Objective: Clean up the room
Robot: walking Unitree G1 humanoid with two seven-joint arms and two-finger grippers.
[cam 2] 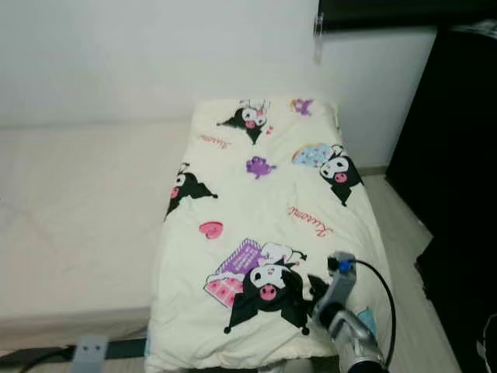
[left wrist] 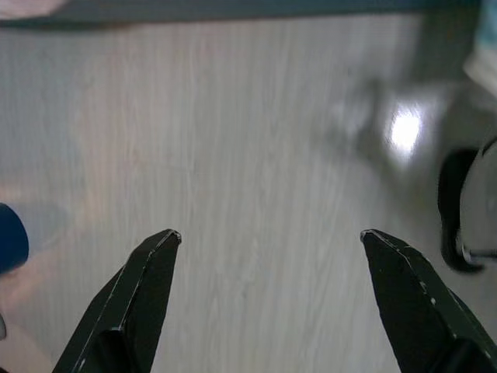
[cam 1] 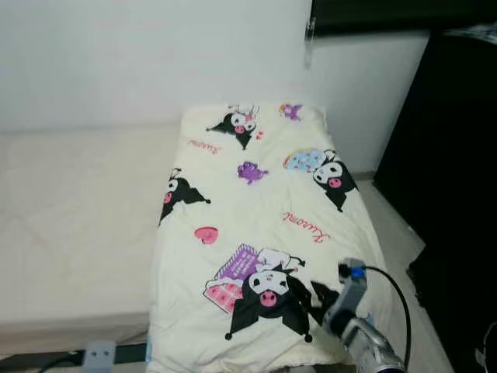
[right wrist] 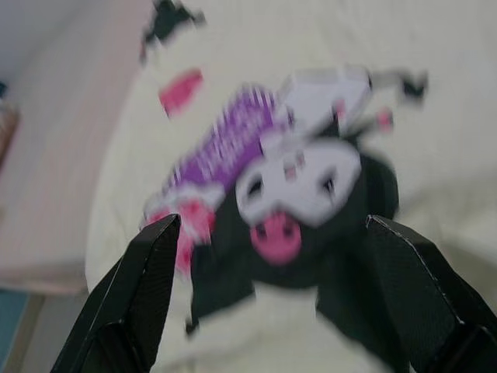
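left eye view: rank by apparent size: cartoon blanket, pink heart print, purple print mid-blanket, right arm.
1. cartoon blanket, by far the largest.
2. right arm, though it sits close to the camera, so it looks bigger than it is.
3. purple print and pink heart print: alike, not ranked.

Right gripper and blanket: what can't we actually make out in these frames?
- Right gripper: eye views hide the fingers behind its own wrist and arm; in the blurred wrist view, contact with the cartoon-print blanket can't be judged.
- Blanket's near edge: partly hidden by the right arm in both eye views.
- Dark furniture to the right of the bed: too dark to identify.
- Left gripper: open over wood floor; blue object cut off by the frame edge, unidentifiable.
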